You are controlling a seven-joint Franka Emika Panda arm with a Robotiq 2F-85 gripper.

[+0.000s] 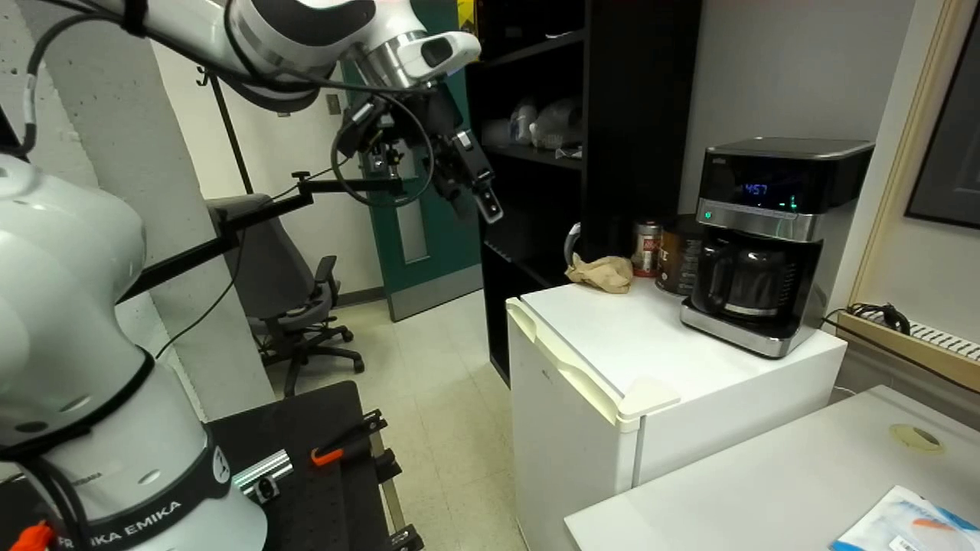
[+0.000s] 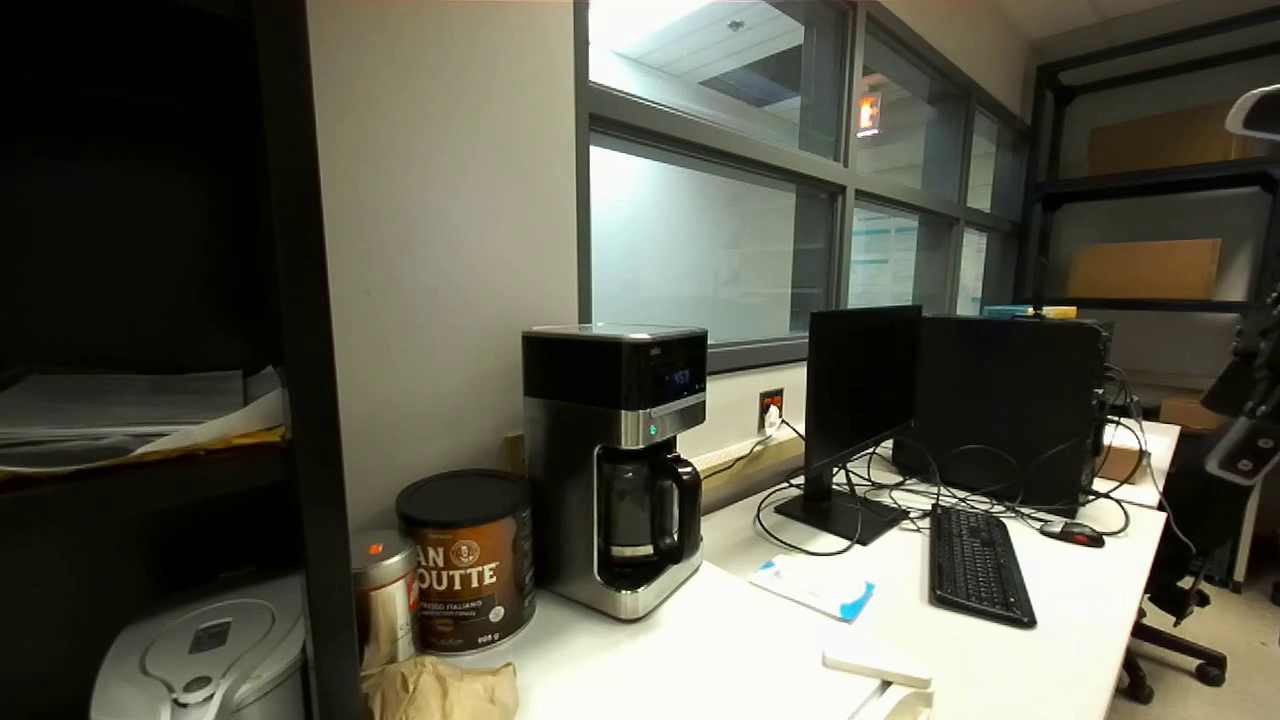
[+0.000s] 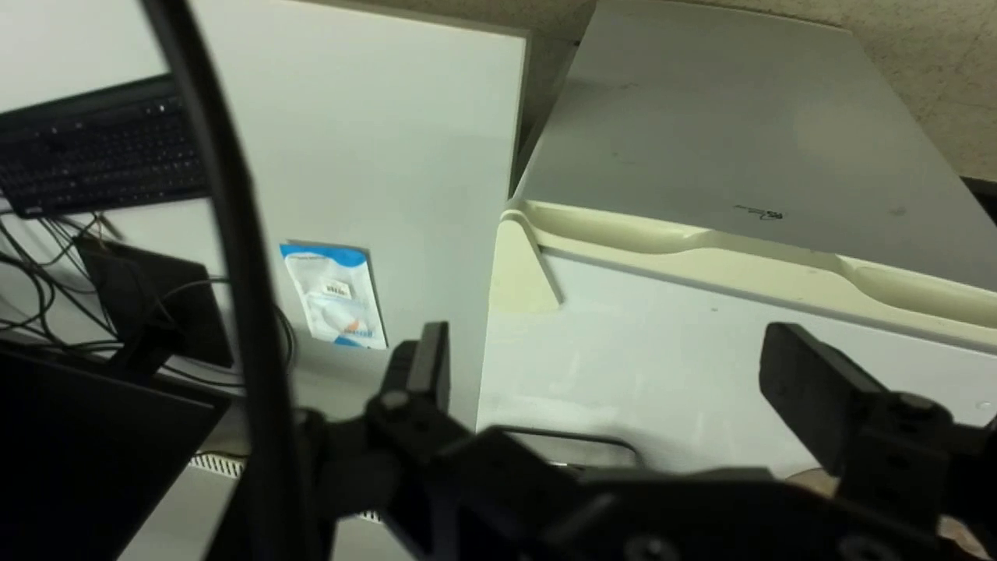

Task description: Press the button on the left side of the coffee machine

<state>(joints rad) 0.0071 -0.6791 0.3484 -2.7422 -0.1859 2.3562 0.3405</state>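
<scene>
The coffee machine (image 1: 800,223) is boxy and black with silver trim and a dark glass carafe (image 1: 754,283). It stands upright on the white mini fridge and also shows in an exterior view (image 2: 570,470). A small green-lit button (image 1: 708,216) sits at the left end of its silver band, and the green light also shows in an exterior view (image 2: 653,430). My gripper (image 1: 476,205) is in the air, well apart from the machine, on the door side of the fridge. In the wrist view my gripper (image 3: 607,347) is open and empty; its body hides most of the machine.
The white mini fridge (image 1: 605,337) bears a brown paper bag (image 1: 605,273), a red-and-silver can (image 1: 647,249) and a brown coffee tin (image 2: 470,570). A tall black shelf (image 1: 635,115) stands behind. A white desk (image 1: 750,490) with a monitor (image 2: 862,390) and keyboard (image 2: 980,565) adjoins.
</scene>
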